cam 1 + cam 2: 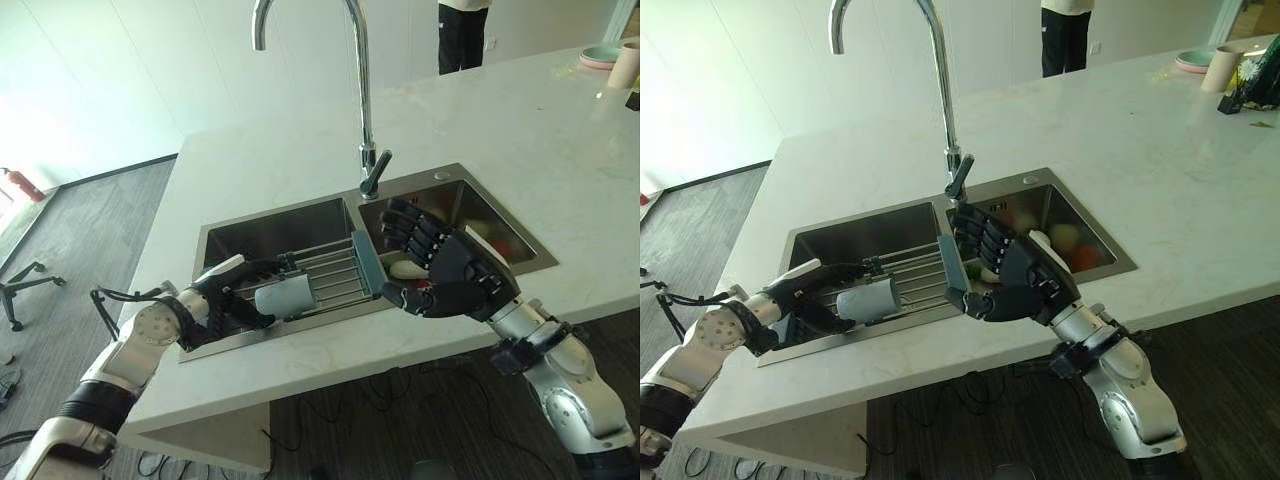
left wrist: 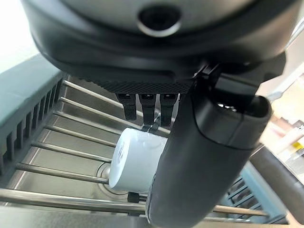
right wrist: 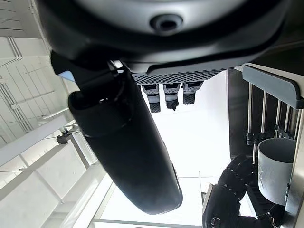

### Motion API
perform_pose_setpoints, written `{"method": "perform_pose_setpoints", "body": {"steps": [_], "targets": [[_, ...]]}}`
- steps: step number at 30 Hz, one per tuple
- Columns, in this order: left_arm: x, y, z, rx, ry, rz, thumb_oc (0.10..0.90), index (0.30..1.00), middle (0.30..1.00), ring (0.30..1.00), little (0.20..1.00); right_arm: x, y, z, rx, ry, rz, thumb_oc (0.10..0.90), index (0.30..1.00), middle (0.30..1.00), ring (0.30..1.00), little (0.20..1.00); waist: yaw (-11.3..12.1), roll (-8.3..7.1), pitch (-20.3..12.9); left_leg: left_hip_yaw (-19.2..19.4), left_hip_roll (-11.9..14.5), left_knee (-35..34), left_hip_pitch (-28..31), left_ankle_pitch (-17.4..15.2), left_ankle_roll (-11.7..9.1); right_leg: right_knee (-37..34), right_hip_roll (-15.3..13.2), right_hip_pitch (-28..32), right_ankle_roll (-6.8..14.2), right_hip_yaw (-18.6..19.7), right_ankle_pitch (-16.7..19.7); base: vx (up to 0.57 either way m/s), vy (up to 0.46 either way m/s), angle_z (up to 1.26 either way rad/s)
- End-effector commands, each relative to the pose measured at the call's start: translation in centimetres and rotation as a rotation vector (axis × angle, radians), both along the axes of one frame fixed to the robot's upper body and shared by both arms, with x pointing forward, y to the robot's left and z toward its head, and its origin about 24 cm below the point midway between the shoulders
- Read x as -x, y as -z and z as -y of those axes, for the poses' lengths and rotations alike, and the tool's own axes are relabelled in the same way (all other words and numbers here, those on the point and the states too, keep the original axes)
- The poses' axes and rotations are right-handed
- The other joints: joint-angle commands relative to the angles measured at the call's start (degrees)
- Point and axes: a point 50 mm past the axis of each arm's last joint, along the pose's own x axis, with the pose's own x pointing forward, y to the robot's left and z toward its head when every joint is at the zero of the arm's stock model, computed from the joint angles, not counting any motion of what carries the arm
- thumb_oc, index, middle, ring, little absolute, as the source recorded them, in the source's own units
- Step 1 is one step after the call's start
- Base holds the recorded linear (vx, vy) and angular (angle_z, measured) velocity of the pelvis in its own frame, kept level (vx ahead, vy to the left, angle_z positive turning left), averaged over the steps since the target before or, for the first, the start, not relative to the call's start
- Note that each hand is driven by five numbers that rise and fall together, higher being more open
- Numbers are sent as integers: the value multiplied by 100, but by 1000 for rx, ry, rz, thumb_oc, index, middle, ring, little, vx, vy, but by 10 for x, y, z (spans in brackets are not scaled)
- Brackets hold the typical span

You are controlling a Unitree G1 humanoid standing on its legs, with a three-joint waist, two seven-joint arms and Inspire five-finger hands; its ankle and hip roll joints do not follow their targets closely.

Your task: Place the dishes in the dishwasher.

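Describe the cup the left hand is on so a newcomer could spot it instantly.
Start at the double sink under the tall tap. A wire rack spans the robot's-left basin; the cup lies on its side there, with the left hand open round it. It is pale grey, plain and cylindrical, unlike the colourful items in the other basin.

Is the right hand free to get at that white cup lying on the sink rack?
Probably not directly. The left hand is still open around the white cup on the rack, covering its near side. The right hand hovers open beside the rack, holding nothing.
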Motion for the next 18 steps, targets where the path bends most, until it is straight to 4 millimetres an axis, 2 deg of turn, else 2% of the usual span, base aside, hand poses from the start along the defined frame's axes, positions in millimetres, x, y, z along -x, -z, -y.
{"method": "perform_pose_setpoints", "body": {"steps": [1, 18], "targets": [[-24, -77, -8, -31, 1, 273, 800, 900, 900, 900, 900, -4, -52, -9, -77, -85, 249, 800, 900, 900, 900, 900, -72, -2, -129, -224, 85, 960, 170, -1644, 10, -583, 124, 330, 197, -309, 10, 0, 0, 0], [-27, -67, -16, -68, -33, 224, 800, 900, 900, 900, 900, -4, -51, -9, -64, -91, 250, 800, 900, 900, 900, 900, -120, -25, -113, -165, 99, 960, 224, -1689, 20, -583, 168, 361, 200, -274, -29, -3, -1, -4]]}}
